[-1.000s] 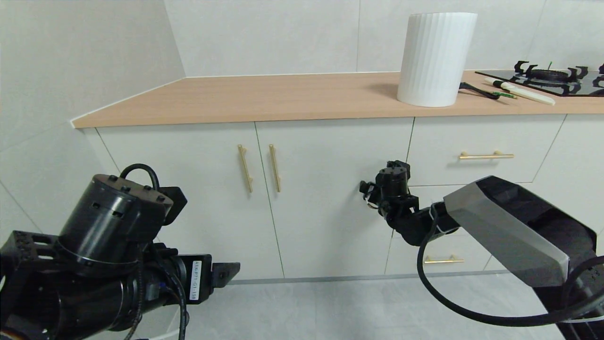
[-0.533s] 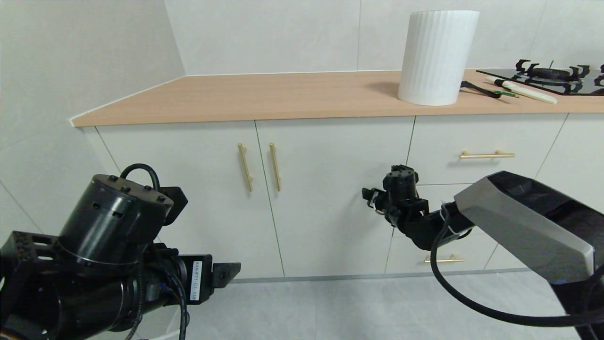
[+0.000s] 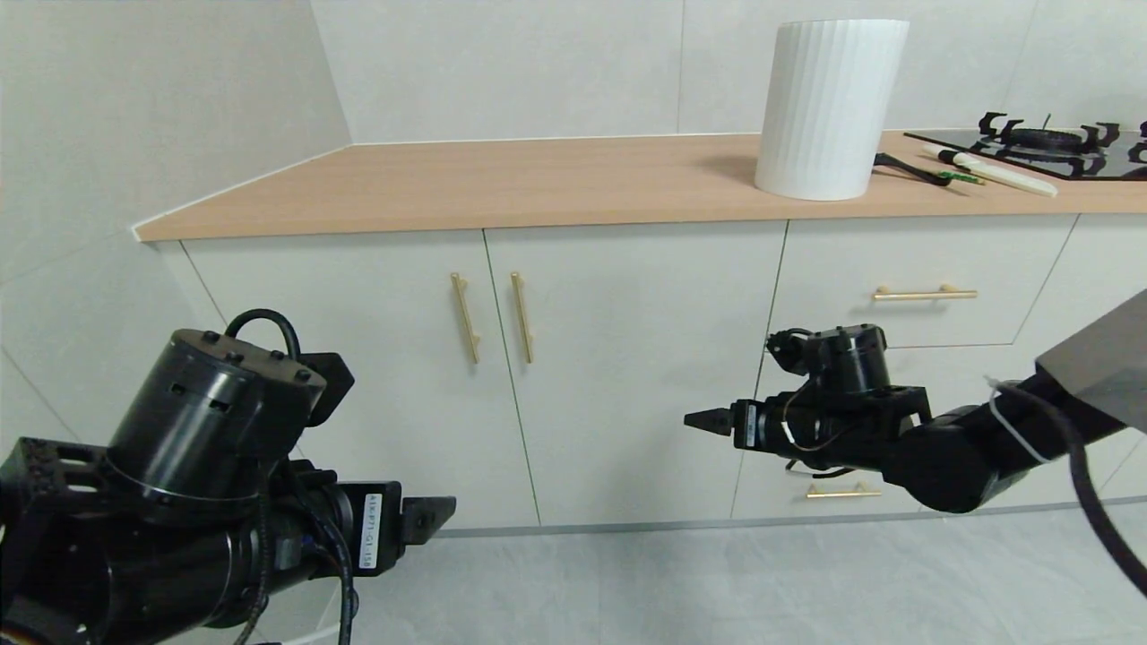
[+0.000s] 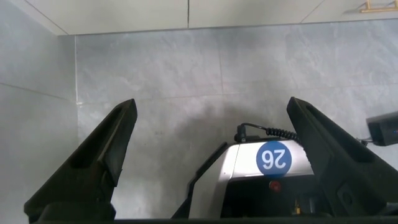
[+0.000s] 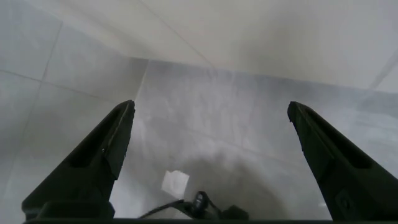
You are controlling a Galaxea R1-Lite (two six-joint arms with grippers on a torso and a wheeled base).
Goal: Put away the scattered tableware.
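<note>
On the wooden counter [image 3: 502, 184] stands a tall white ribbed holder [image 3: 829, 107]. Just right of it lie a black-handled utensil [image 3: 909, 169], a small green piece [image 3: 959, 177] and a white-handled knife [image 3: 995, 175]. My right gripper [image 3: 708, 419] hangs low in front of the cabinet doors, well below the counter, and points left. Seen from the right wrist, it [image 5: 211, 162] is open over the floor with nothing between its fingers [image 5: 99, 162]. My left gripper [image 3: 430, 518] sits low at the left near the floor, and the left wrist view shows it [image 4: 211, 155] open and holding nothing.
A black gas hob [image 3: 1048, 143] sits at the counter's far right. Below the counter are cabinet doors with gold handles [image 3: 493, 318] and drawers [image 3: 923, 293]. A side wall [image 3: 134, 116] closes the left. Grey tiled floor [image 3: 681, 582] lies in front.
My right arm has shifted right, and its wrist has turned so the gripper now points left along the cabinets. The left arm has kept still.
</note>
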